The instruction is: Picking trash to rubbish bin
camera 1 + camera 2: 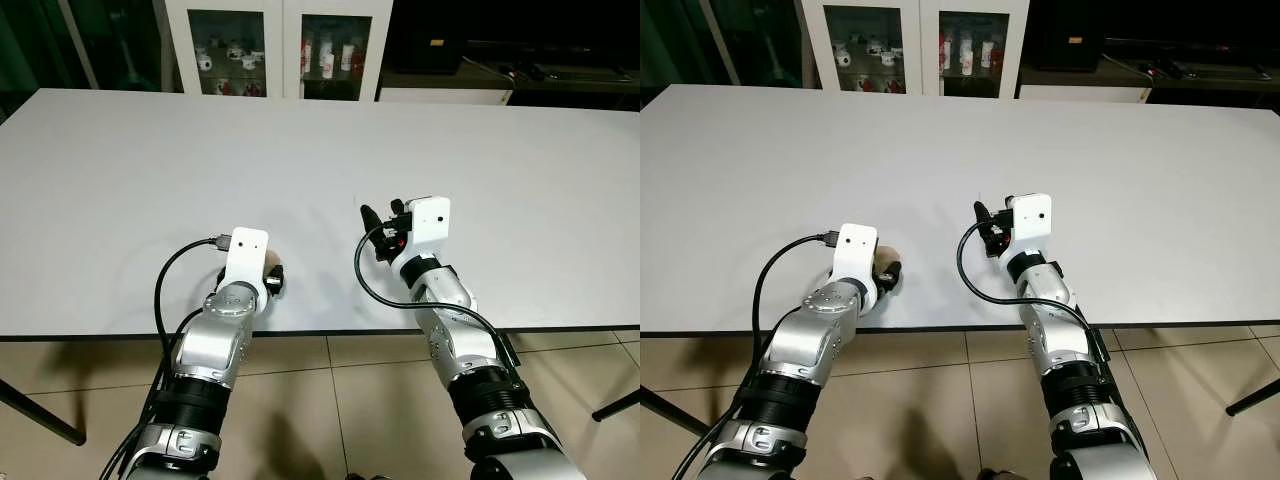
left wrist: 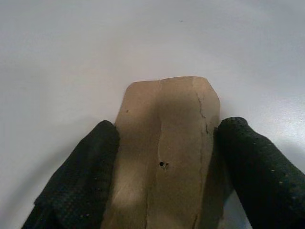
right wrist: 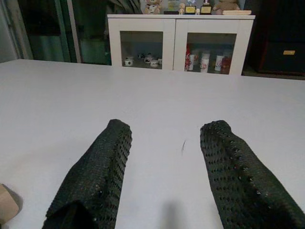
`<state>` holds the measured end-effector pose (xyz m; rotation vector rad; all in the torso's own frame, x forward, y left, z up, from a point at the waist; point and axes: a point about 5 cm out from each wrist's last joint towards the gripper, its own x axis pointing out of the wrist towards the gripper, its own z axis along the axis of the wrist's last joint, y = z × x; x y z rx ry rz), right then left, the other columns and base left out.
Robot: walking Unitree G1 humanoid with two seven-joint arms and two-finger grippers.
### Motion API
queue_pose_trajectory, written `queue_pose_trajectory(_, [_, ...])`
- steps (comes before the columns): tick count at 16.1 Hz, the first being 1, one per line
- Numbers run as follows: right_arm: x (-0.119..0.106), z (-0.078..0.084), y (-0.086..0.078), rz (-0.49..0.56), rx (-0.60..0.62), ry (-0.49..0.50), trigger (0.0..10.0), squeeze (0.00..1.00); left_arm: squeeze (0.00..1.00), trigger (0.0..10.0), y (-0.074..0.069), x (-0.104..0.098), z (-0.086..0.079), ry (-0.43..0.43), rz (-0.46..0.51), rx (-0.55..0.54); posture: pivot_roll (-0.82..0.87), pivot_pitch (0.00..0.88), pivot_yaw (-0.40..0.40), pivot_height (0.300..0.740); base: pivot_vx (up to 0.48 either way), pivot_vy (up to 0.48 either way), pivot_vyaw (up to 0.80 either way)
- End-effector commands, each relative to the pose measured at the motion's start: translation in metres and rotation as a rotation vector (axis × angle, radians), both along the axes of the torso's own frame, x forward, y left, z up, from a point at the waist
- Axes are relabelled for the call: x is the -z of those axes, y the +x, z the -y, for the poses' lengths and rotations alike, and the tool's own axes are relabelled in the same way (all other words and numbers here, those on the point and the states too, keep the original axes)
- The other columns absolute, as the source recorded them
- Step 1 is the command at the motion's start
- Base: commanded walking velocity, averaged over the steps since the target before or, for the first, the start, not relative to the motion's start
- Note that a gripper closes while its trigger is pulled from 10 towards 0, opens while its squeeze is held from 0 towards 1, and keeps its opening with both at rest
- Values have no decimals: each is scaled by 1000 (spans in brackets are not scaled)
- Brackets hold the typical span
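1. A wide white desk (image 1: 300,150) spreads before the robot, with both arms reaching over its near edge.
2. The left gripper (image 2: 162,162) sits low at the desk's near edge, its two black fingers (image 2: 81,176) pressed against either side of a tan, flattish piece of trash (image 2: 164,152).
3. The piece looks like cardboard or creased paper, with a crack line and a small dark hole on its face; the material is hard to tell for sure.
4. From the head camera the trash (image 1: 887,254) peeks out just beyond the left wrist's white camera housing, close to the desk surface.
5. The right gripper (image 3: 164,162) hovers above the desk near the left one, fingers spread apart with nothing between them.
6. A small dark mark (image 3: 183,146) lies on the desk ahead of the right gripper.
7. Beyond the far edge stands a white glass-door cabinet (image 1: 280,45) holding cups and bottles.
8. Tiled floor (image 1: 340,400) shows beneath the desk.
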<state>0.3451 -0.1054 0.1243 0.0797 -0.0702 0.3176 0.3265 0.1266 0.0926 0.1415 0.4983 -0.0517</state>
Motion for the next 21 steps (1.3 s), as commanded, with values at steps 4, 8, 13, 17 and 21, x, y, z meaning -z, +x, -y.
queue_pose_trajectory(4, [-2, 3, 0, -2, 9, 7, 10000, 0, 0, 0, -9, 21, -9, 26, -113, -44, 5, 2, -51, 740, 0, 0, 0])
queue_pose_trajectory(8, [-3, 5, 1, -2, 11, 4, 10000, 0, 0, 0, -8, 21, -8, 24, -111, -45, 4, 7, -55, 740, 0, 0, 0])
queue_pose_trajectory(13, [-3, 5, 1, -3, 7, 3, 10000, 0, 0, 0, -9, 21, -6, 20, -111, -44, 5, 9, -58, 740, 0, 0, 0])
queue_pose_trajectory(17, [-3, 5, 1, -5, 5, 3, 10000, 0, 0, 0, -8, 21, -7, 19, -108, -46, 5, 16, -60, 740, 0, 0, 0])
queue_pose_trajectory(21, [-4, 5, 2, -6, 6, 3, 10000, 0, 0, 0, -7, 20, -7, 16, -96, -50, 6, 17, -60, 740, 0, 0, 0])
